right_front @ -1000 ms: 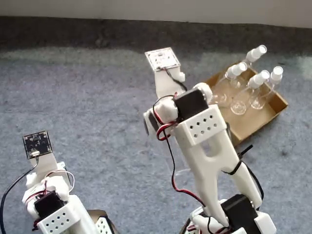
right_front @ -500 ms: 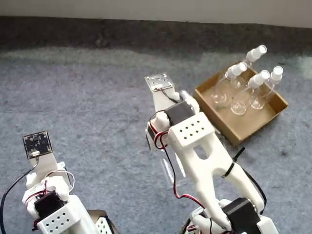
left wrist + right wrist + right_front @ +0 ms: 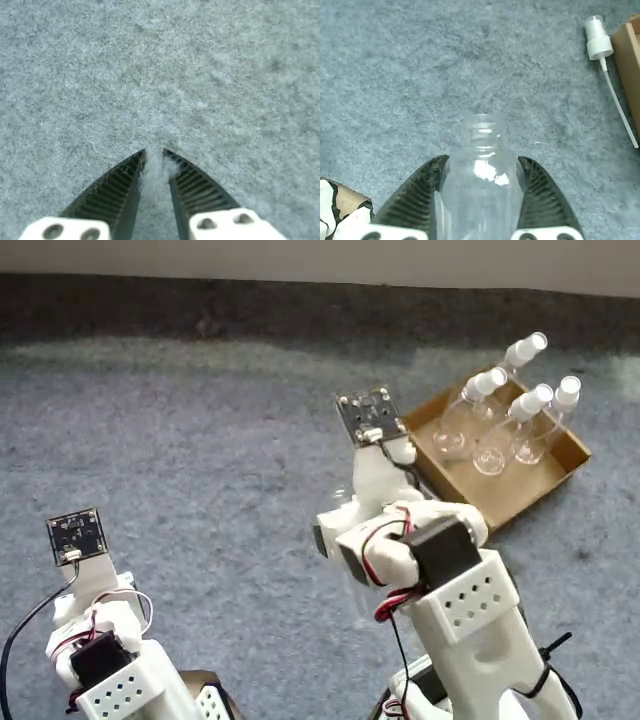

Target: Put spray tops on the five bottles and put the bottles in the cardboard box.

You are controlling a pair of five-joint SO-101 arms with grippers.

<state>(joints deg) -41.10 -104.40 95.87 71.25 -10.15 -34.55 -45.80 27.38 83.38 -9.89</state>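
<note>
A clear bottle (image 3: 477,192) with a bare threaded neck sits between the fingers of my right gripper (image 3: 482,159), which is shut on its sides. A white spray top (image 3: 598,42) with its long tube lies on the carpet beside the cardboard box (image 3: 630,55). In the high view the cardboard box (image 3: 520,502) stands at the back right and holds several clear bottles with spray tops (image 3: 515,405), standing upright side by side. My right arm (image 3: 400,530) is just left of the box. My left gripper (image 3: 155,154) is shut over bare carpet, holding nothing.
Grey carpet covers the whole floor. My left arm (image 3: 95,630) stays at the front left, far from the box. A dark strip and a pale wall run along the far edge.
My right arm has swung its wrist from pointing back-left round toward the box and drawn back toward the front. The left arm has not moved.
</note>
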